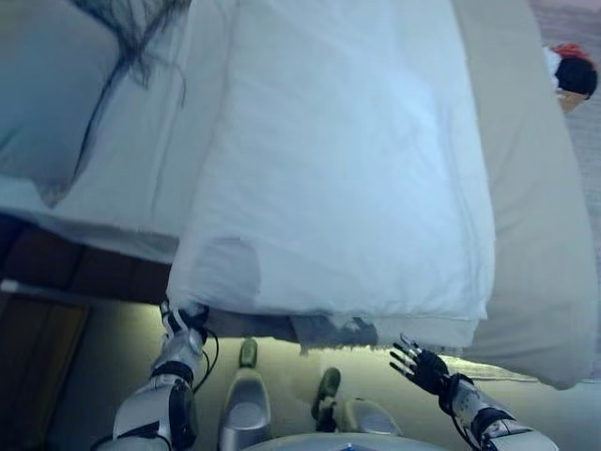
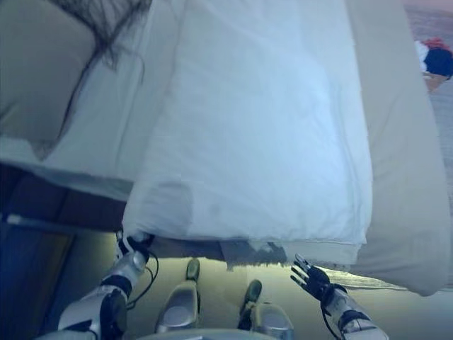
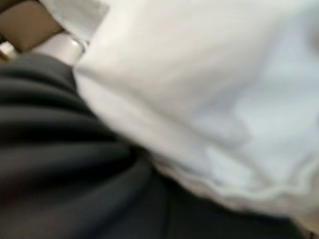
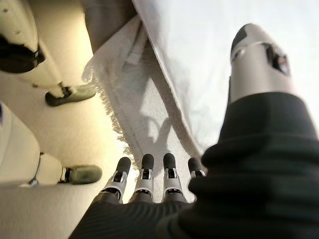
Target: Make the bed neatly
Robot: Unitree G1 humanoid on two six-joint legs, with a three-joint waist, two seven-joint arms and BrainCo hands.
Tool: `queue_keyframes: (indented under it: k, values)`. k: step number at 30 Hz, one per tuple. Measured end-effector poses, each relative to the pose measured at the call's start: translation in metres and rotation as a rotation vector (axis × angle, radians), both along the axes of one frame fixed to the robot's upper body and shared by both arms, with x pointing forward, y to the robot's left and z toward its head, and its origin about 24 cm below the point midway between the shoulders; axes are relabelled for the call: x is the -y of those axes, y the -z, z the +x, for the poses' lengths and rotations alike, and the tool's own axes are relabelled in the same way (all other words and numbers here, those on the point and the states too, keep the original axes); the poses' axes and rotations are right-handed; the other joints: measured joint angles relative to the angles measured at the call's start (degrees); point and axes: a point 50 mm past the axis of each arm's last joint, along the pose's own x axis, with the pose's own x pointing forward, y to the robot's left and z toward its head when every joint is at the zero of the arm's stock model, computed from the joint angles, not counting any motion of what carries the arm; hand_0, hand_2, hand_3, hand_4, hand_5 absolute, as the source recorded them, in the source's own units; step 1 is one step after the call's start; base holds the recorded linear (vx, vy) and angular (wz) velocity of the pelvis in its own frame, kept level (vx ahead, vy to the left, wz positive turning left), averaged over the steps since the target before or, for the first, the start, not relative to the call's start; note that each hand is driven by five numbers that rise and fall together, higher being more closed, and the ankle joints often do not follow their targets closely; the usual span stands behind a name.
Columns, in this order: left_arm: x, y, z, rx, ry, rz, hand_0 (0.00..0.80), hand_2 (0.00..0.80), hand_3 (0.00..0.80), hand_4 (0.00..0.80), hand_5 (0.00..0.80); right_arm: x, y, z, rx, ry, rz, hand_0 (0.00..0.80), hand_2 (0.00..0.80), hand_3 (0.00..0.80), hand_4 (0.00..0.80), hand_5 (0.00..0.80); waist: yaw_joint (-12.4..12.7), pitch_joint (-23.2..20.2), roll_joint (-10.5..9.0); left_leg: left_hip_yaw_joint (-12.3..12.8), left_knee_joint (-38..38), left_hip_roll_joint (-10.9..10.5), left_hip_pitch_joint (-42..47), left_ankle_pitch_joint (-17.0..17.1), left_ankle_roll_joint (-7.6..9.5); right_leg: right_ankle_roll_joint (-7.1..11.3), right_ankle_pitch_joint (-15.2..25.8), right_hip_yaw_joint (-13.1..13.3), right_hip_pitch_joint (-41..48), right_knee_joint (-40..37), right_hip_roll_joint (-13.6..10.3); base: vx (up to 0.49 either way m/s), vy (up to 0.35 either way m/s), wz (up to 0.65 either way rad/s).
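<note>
A white duvet (image 1: pixel 347 188) lies folded along the middle of the bed, and its near edge hangs over the bed's side just in front of me. A fringed cloth edge (image 4: pixel 119 114) hangs beneath it. My left hand (image 1: pixel 181 324) is at the duvet's near left corner with its fingers hidden under the cloth. In the left wrist view mostly white cloth (image 3: pixel 209 89) shows past the hand's dark cover. My right hand (image 1: pixel 420 366) is open with its fingers (image 4: pixel 144 172) spread, just below the duvet's near right corner and apart from it.
A beige sheet (image 1: pixel 545 235) covers the right side of the bed. A pillow (image 1: pixel 47 85) lies at the far left with dark strands (image 1: pixel 131 38) across it. Dark wooden furniture (image 1: pixel 56 272) stands at the left. A red and dark object (image 1: pixel 571 70) lies on the floor at the far right.
</note>
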Motion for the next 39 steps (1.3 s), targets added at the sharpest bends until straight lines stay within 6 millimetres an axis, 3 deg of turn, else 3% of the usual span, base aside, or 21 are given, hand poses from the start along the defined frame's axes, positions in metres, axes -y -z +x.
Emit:
queue_keyframes:
  k: [3, 6, 13, 17, 21, 27, 28, 33, 37, 38, 39]
  values:
    - [-0.004, -0.010, 0.008, 0.033, -0.014, 0.025, 0.800, 0.800, 0.800, 0.800, 0.800, -0.014, -0.014, 0.028, 0.087, -0.041, 0.021, 0.000, 0.000, 0.000, 0.000, 0.000, 0.1, 1.7, -1.52, 0.0, 0.6, 0.1, -0.6, 0.0, 0.00, 0.03, -2.1, 0.1, -1.0, 3.2, -0.4, -0.089, -0.017, 0.21]
    - [-0.007, -0.012, 0.009, 0.042, -0.017, 0.037, 0.800, 0.800, 0.800, 0.800, 0.800, -0.024, -0.022, 0.042, 0.137, -0.067, 0.047, 0.000, 0.000, 0.000, 0.000, 0.000, 0.2, 2.1, -1.95, 0.0, 0.7, 0.0, -0.5, -0.1, 0.01, 0.08, -3.3, 0.2, -1.3, 4.7, -0.7, -0.049, -0.017, 0.10]
    - [-0.009, -0.006, 0.001, 0.034, -0.019, 0.040, 0.800, 0.800, 0.800, 0.800, 0.800, -0.025, -0.021, 0.041, 0.128, -0.029, 0.087, 0.000, 0.000, 0.000, 0.000, 0.000, 0.1, 2.1, -1.70, 0.5, -1.3, -0.6, 3.7, 0.0, 0.24, 0.47, -3.5, 0.4, 2.5, 3.5, -1.3, 0.029, 0.029, 0.01]
    - [-0.010, 0.003, -0.010, 0.010, -0.014, 0.031, 0.800, 0.800, 0.800, 0.800, 0.800, -0.024, -0.020, 0.040, 0.117, -0.009, 0.100, 0.000, 0.000, 0.000, 0.000, 0.000, -0.1, 1.6, -0.65, 2.2, -2.4, -0.8, 6.0, -0.4, 0.89, 0.81, -3.7, 1.6, 4.0, 3.4, -1.9, 0.086, 0.073, -0.15]
    - [-0.004, 0.021, -0.033, -0.046, 0.010, -0.011, 0.800, 0.800, 0.800, 0.800, 0.800, -0.015, -0.005, 0.019, -0.027, 0.040, 0.058, 0.000, 0.000, 0.000, 0.000, 0.000, -0.2, -1.9, 1.28, 3.5, -3.7, -1.7, 8.6, -0.8, 1.38, 1.27, -3.7, 2.5, 5.7, 2.4, -3.0, 0.093, 0.041, -0.13]
    - [0.021, 0.051, -0.068, -0.165, 0.057, -0.067, 0.800, 0.800, 0.800, 0.800, 0.800, 0.008, 0.010, -0.012, -0.214, 0.226, 0.027, 0.000, 0.000, 0.000, 0.000, 0.000, -0.3, -7.4, 4.47, 4.3, -5.5, -3.1, 13.8, -1.6, 2.24, 1.54, -3.7, 3.9, 10.4, 0.3, -4.1, 0.104, 0.031, -0.03]
    - [0.021, 0.054, -0.074, -0.184, 0.068, -0.064, 0.800, 0.800, 0.800, 0.800, 0.800, 0.010, 0.011, -0.014, -0.219, 0.239, 0.025, 0.000, 0.000, 0.000, 0.000, 0.000, -0.3, -8.1, 4.69, 4.7, -6.4, -3.3, 14.9, -1.7, 1.91, 2.64, -3.8, 4.5, 10.9, -0.1, -4.2, 0.044, 0.035, -0.30]
    - [0.017, 0.062, -0.091, -0.235, 0.071, -0.063, 0.800, 0.800, 0.800, 0.800, 0.800, 0.026, 0.019, -0.045, -0.303, 0.281, -0.019, 0.000, 0.000, 0.000, 0.000, 0.000, -0.4, -10.5, 5.11, 5.1, -8.1, -3.3, 16.6, -1.7, 1.91, 2.90, -3.8, 4.7, 11.1, 0.3, -4.5, -0.094, 0.052, -0.18]
    - [0.017, 0.062, -0.092, -0.246, 0.064, -0.073, 0.800, 0.800, 0.800, 0.800, 0.800, 0.026, 0.020, -0.046, -0.306, 0.281, -0.021, 0.000, 0.000, 0.000, 0.000, 0.000, -0.5, -10.9, 5.37, 4.2, -8.2, -2.8, 16.3, -1.4, 2.29, 3.20, -6.4, 4.6, 4.2, 13.2, -5.2, -0.238, -0.005, -0.14]
    - [0.017, 0.062, -0.090, -0.242, 0.070, -0.067, 0.800, 0.800, 0.800, 0.800, 0.800, 0.023, 0.021, -0.048, -0.307, 0.287, -0.009, 0.000, 0.000, 0.000, 0.000, 0.000, -0.6, -10.9, 5.25, 3.4, -8.0, -2.8, 16.1, -1.3, 2.38, 3.70, -7.7, 5.3, 2.7, 16.5, -5.2, -0.235, -0.069, 0.40]
    - [0.017, 0.059, -0.087, -0.232, 0.084, -0.053, 0.800, 0.800, 0.800, 0.800, 0.800, 0.020, 0.022, -0.048, -0.306, 0.295, 0.004, 0.000, 0.000, 0.000, 0.000, 0.000, -0.7, -11.2, 4.32, 1.7, -7.0, -2.7, 15.2, -1.2, 2.26, 3.79, -9.7, 8.3, 1.7, 17.8, -3.2, -0.228, -0.047, 0.62]
